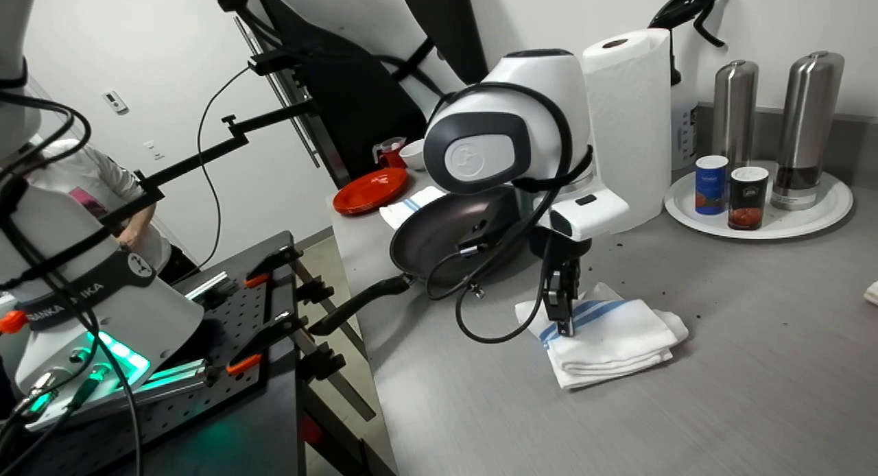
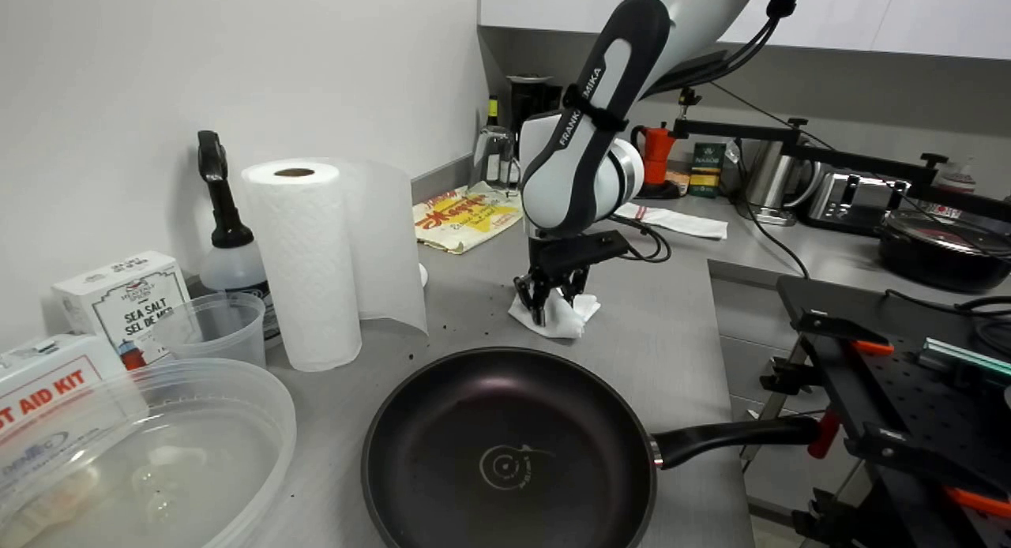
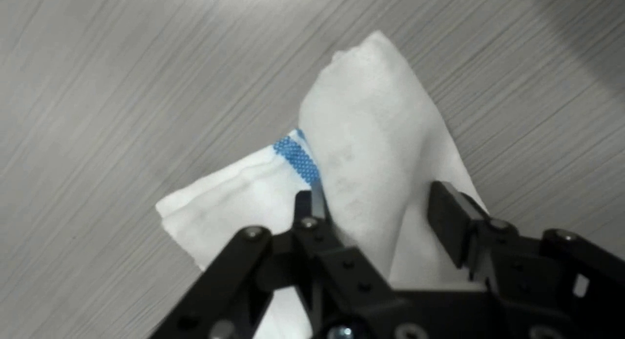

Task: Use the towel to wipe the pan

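Note:
The towel (image 1: 621,335) is a folded white cloth with blue stripes, lying on the grey counter. My gripper (image 3: 373,197) points down into it, its two fingers apart and a raised fold of cloth bunched up between them. The left finger presses against that fold; whether the right pad (image 3: 442,222) touches cloth firmly is hard to tell. In an exterior view the fingertips reach down to the towel (image 2: 565,323). The dark frying pan (image 2: 505,414) sits close by on the counter, its black handle (image 2: 734,437) extending past the counter edge. The wrist view does not show the pan.
A tall paper roll (image 1: 627,133) stands near the wall beside the pan. Behind the towel is a white plate (image 1: 833,205) bearing shakers and mills. A clear plastic tub (image 2: 268,469) lies beside the pan; a red dish (image 1: 370,191) shows beyond it.

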`<state>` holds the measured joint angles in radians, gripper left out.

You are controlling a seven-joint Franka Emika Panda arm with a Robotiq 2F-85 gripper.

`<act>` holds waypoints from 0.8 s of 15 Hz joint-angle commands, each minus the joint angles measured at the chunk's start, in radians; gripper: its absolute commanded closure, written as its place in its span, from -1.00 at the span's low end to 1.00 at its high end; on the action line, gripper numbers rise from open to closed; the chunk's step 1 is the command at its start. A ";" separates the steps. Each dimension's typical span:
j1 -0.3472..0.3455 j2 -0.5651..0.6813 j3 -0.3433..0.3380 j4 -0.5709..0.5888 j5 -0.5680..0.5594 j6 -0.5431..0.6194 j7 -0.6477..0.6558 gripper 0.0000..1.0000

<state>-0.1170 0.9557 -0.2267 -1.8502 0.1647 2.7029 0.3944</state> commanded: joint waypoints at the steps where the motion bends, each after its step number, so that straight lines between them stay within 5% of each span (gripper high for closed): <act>1: 0.019 0.034 -0.027 0.048 0.009 -0.033 0.038 0.54; 4: 0.015 0.034 -0.029 0.053 0.010 -0.046 0.047 0.98; 12: 0.006 0.032 -0.025 0.054 0.012 -0.068 0.052 0.93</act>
<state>-0.1171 0.9591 -0.2447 -1.8263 0.1647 2.6608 0.4314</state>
